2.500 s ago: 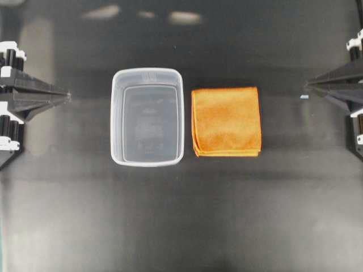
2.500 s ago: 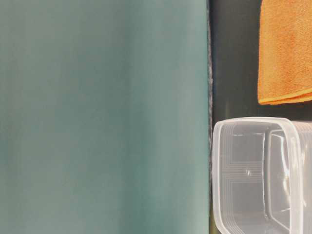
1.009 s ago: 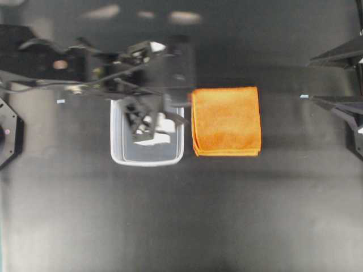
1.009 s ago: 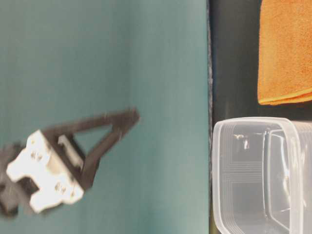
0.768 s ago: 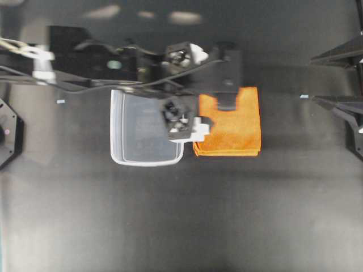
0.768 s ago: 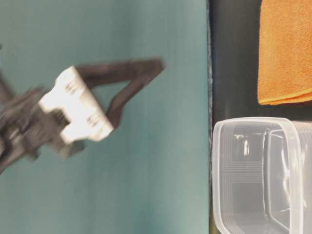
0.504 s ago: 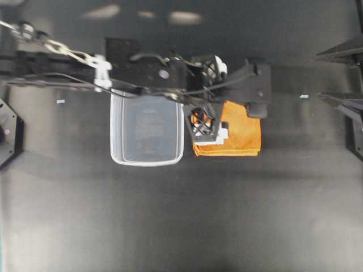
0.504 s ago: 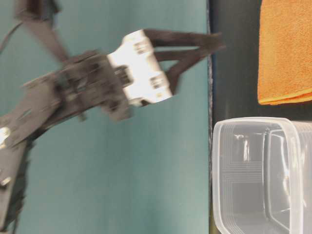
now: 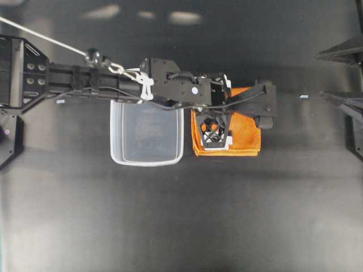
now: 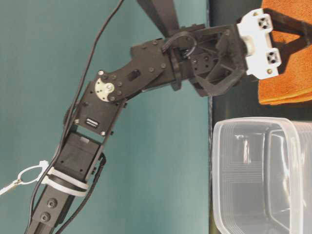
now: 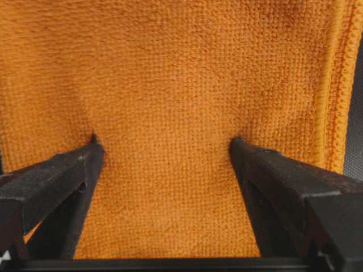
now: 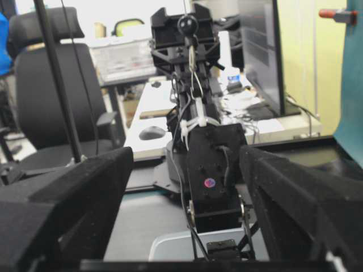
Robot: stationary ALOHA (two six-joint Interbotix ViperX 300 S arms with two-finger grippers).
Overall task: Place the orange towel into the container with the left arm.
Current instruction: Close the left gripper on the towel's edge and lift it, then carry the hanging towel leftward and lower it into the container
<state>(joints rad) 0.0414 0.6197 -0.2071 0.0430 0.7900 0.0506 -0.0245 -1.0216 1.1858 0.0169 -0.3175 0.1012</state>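
Note:
The orange towel lies folded flat on the black table, just right of the clear container, which is empty. My left arm reaches across the container's far rim, and my left gripper points down onto the towel. In the left wrist view the towel fills the frame. The left gripper is open, with both black fingers spread and their tips resting on the cloth. The table-level view shows the gripper against the towel, beside the container. My right gripper is open and empty at the right edge.
The right wrist view looks between my open right gripper's jaws at the left arm and the container's far rim. Black table surface lies in front of the container and towel.
My left arm has swung rightward from above the container to the towel and dropped until the open fingertips touch the cloth. Towel, container and right gripper have not moved.

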